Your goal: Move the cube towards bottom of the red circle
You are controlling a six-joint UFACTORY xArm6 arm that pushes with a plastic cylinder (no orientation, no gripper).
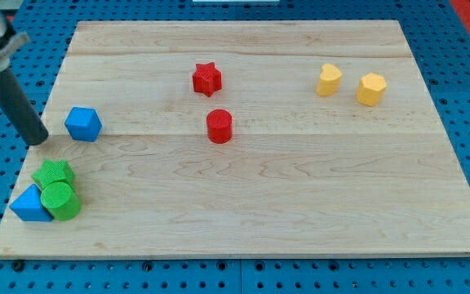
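Observation:
A blue cube sits at the view's left on the wooden board. A red circle block stands near the middle, well to the right of the cube. My tip rests at the board's left edge, just left of the blue cube with a small gap between them. The dark rod rises up and to the left from it.
A red star lies above the red circle. Two yellow blocks sit at the upper right. A green star, a green circle and a blue triangle cluster at the lower left.

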